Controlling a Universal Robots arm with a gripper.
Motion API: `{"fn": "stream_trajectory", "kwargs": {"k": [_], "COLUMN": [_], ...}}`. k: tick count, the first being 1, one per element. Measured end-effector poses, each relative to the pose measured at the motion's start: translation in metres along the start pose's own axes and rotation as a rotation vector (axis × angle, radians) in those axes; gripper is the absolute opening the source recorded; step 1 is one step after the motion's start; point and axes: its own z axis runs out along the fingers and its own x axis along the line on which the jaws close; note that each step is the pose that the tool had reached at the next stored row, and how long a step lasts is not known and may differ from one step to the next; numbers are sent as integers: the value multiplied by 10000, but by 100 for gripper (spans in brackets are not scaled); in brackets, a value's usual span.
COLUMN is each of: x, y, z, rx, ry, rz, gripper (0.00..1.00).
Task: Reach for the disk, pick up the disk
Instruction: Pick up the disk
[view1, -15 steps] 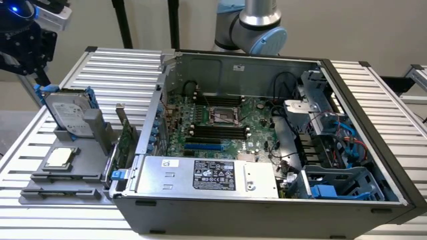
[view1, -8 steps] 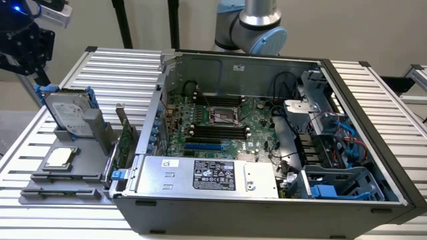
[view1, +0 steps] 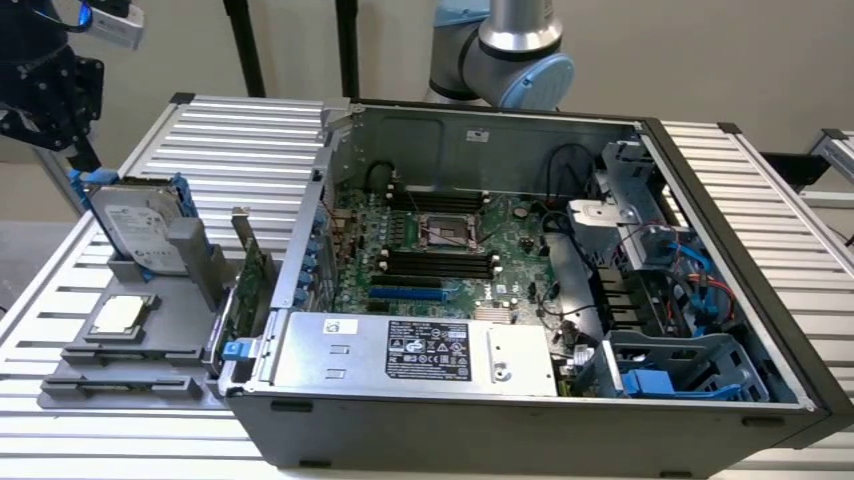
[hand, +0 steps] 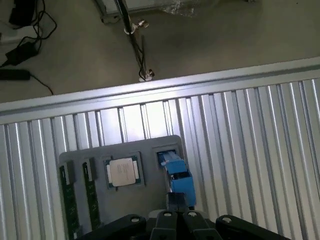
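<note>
The disk (view1: 140, 228) is a silver-grey hard drive with a white label and bright blue rails. It stands on edge in a slot of the grey holder (view1: 134, 365) at the exterior view's left. My black gripper (view1: 83, 160) hangs just over the disk's far top corner, at or touching the blue rail. In the wrist view the disk (hand: 177, 176) shows edge-on as a blue strip running under my gripper (hand: 178, 216). The disk still sits in its slot.
A small square silver chip (view1: 118, 316) lies in the same holder, beside green memory sticks (hand: 67, 200). An open computer case (view1: 534, 270) fills the ribbed metal table (view1: 240, 140) to the exterior view's right. The table's edge and the floor with cables (hand: 20, 50) lie beyond the holder.
</note>
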Motion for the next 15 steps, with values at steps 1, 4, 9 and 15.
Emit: {"fn": "stream_trajectory", "kwargs": {"k": [1,4,9,15], "x": [-2,-8,-49,-90], "y": [0,1,8,36], "z": [0,0,2,10], "rx": [-1,-6,-8,-5], "ry": [4,18,17,11], "rz": [-136,-542,-932,-1047], "gripper": [11,11,11,12]}}
